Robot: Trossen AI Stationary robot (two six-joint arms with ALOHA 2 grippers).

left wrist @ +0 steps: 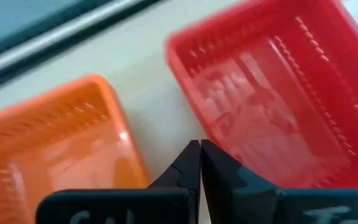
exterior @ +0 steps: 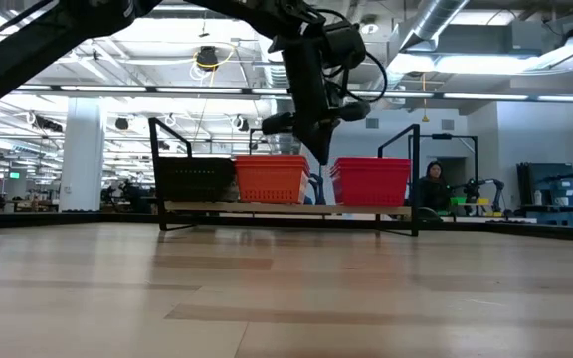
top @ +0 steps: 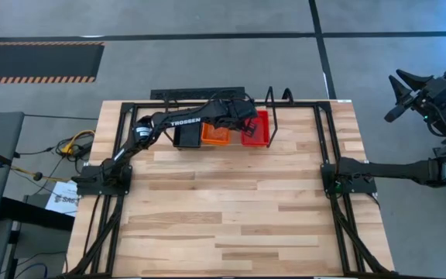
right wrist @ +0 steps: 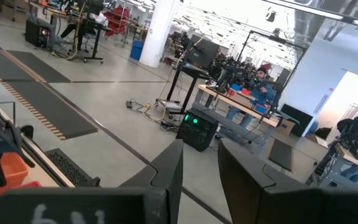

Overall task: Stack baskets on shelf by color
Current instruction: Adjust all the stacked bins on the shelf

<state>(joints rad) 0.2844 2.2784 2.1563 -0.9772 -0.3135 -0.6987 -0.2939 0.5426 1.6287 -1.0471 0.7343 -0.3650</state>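
On the black wire shelf [exterior: 286, 209] at the table's far edge, a black basket [exterior: 195, 179], an orange basket [exterior: 272, 179] and a red basket [exterior: 371, 181] stand side by side on their bottoms. My left gripper [exterior: 321, 154] is shut and slants down over the gap between the orange basket [left wrist: 61, 143] and the red basket [left wrist: 278, 93], at about the height of their rims. Nothing is between its fingers [left wrist: 199, 155]. My right gripper [top: 397, 97] waits beyond the table's right edge, raised, level and open [right wrist: 201, 162].
The shelf's looped end uprights [top: 281, 97] rise beside the red basket [top: 255, 128]. The wooden tabletop [top: 231, 209] spreads from the shelf to the near edge, inside a black rail frame [top: 327, 167]. A person [exterior: 431, 184] sits in the room behind the table.
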